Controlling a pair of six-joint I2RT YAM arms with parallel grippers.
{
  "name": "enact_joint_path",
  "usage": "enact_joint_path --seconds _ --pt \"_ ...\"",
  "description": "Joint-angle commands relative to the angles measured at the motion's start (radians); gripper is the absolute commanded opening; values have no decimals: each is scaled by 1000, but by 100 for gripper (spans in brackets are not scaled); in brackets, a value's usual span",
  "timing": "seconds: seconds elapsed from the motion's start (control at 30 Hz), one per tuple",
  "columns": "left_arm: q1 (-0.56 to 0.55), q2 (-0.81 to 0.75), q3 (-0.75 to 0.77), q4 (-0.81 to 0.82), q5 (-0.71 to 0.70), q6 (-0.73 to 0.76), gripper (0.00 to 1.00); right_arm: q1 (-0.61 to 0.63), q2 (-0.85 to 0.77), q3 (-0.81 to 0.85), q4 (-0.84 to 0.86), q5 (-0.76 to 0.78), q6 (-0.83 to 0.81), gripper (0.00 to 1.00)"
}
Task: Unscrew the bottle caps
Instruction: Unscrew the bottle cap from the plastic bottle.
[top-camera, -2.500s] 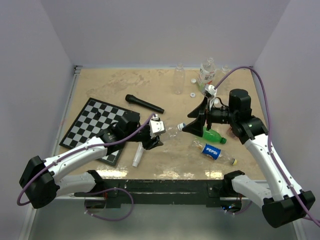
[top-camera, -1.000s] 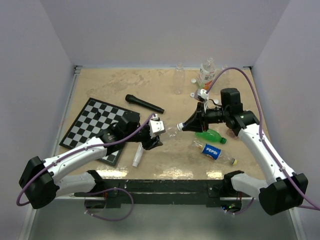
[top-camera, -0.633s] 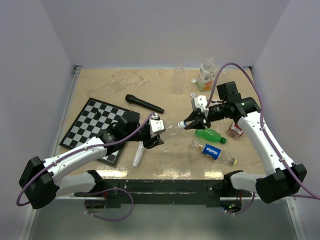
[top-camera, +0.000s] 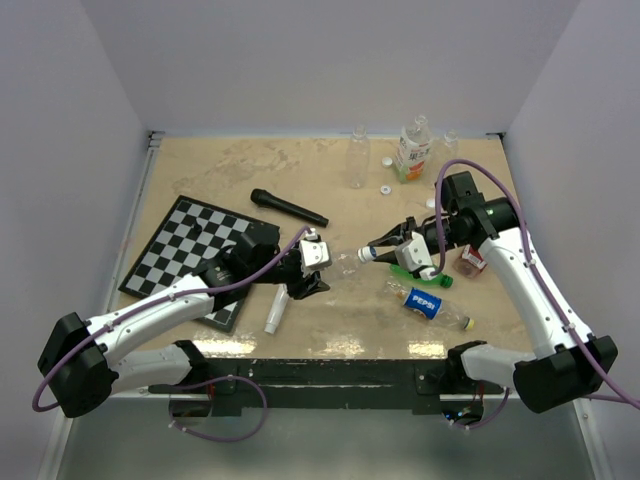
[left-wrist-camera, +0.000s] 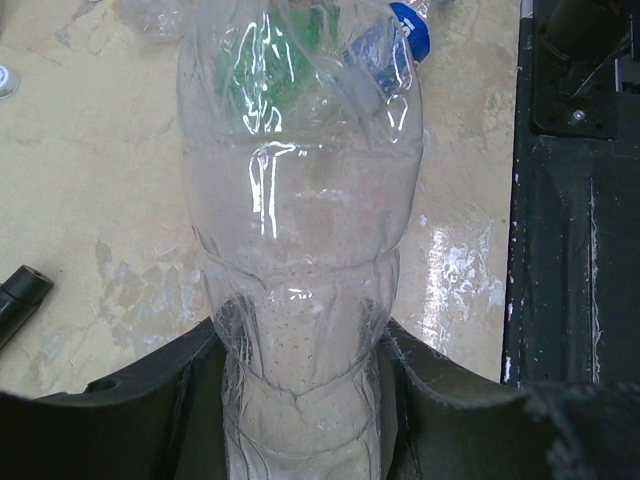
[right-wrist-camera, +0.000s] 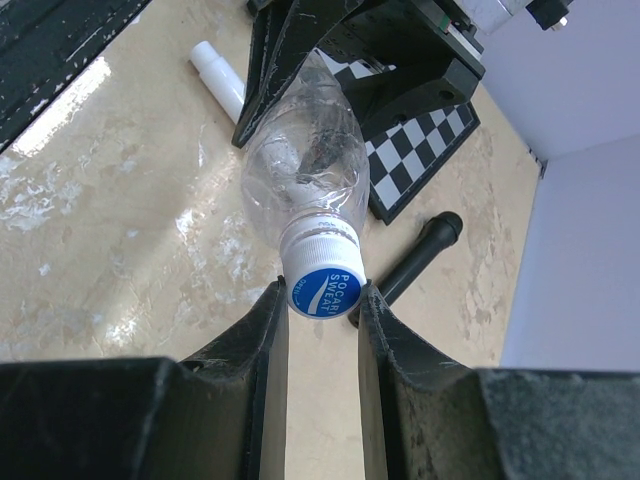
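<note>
The right jaws are clenched on the bottle cap, one finger against each side of its white skirt, with the blue printed top facing the wrist camera. The cap sits on the neck of a clear bottle that is held off the tabletop, roughly level, between the two arms. At the other end, the left jaws grasp this bottle around its narrow, crumpled lower body. This looks like the unscrewing step itself: the cap is gripped and appears fully seated, with no gap showing at the neck. The right wrist has just turned about the bottle's long axis while the left side held firm. The thin wall may twist or slip instead of resisting. Just beside the right jaws lie a green bottle and a Pepsi bottle. Two loose white caps rest near the upright bottles at the far edge.
</note>
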Motion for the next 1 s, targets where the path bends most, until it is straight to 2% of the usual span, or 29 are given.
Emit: enact_joint_path --seconds 0.0,0.23,0.67,0.83,0.97 --pt "12 -16 15 -12 -22 -2 0 -9 -24 -7 -45 16 -40 0" --pt "12 -16 14 -13 -22 -2 0 -8 -24 -10 -42 11 -20 0" --pt "10 -16 14 -15 -25 -2 0 -8 -53 -13 64 -6 258 25" --pt "12 -16 15 -15 -25 -1 0 -8 -67 -18 135 12 397 39" --pt "10 -16 15 -15 -29 1 0 -8 -73 -16 146 17 436 50"
